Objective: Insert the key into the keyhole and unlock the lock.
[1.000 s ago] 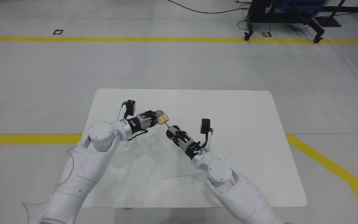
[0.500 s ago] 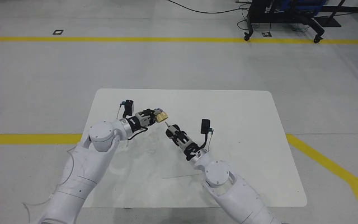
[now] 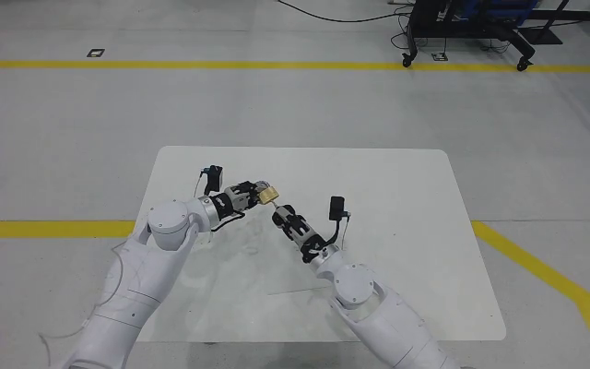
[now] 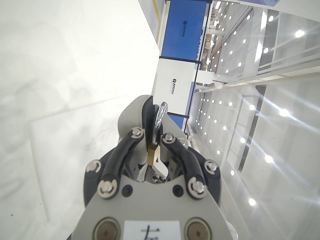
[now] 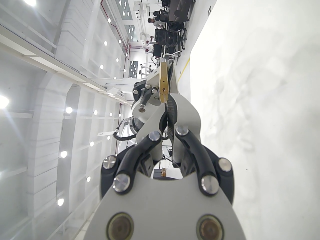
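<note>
lock (image 5: pixel 163 81) pinched in left tool (image 4: pixel 156 118), keyhole (image 5: pixel 164 90) facing right tool (image 5: pixel 167 103)

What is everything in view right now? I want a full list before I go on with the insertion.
small brass padlock with silver shackle: one, brass and silver, clamped in the left gripper above the table.
small thin key: one, brass-looking, seen edge-on, pinched at the right fingertips by the padlock's bottom face; I cannot tell whether it has entered.
white rounded tabletop: one, white, under both arms.
yellow floor lines: two, yellow, one beyond the table, one running under it.
black wheeled frame: one, black, far floor corner.
left gripper: one, grey and black, mid-table.
right gripper: one, grey and black, facing the left one.
</note>
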Robot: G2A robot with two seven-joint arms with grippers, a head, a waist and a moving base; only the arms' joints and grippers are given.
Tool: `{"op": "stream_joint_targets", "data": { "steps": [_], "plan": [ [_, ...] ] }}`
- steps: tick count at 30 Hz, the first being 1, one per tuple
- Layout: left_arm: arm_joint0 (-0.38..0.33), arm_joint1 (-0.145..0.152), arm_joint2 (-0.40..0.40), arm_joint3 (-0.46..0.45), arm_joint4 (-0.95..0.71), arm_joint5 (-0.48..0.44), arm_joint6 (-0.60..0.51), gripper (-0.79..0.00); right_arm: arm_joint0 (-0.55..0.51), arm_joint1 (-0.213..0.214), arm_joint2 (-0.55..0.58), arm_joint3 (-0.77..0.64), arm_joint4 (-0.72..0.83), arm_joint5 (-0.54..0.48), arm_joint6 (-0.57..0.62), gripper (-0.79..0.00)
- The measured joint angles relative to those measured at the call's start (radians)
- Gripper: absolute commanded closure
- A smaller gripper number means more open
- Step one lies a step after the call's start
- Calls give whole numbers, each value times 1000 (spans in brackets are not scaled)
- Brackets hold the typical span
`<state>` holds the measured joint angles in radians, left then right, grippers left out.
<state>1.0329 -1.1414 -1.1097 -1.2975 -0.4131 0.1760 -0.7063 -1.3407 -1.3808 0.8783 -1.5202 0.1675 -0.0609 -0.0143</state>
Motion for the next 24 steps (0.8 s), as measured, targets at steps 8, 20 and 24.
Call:
{"op": "stream_joint_targets", "data": {
  "steps": [8,20,24],
  "plan": [
    [0,-2,2,0,10,0,-11,0,-7,-7,5,1,-21,-7,-12,0],
    [0,-4,-1,2,12,-2,-28,0,-11,-18,3,-5,-42,4,-13,0],
    [0,-4,-2,2,12,-1,-33,0,-12,-22,2,-5,-46,6,-17,0]
  ]
}}
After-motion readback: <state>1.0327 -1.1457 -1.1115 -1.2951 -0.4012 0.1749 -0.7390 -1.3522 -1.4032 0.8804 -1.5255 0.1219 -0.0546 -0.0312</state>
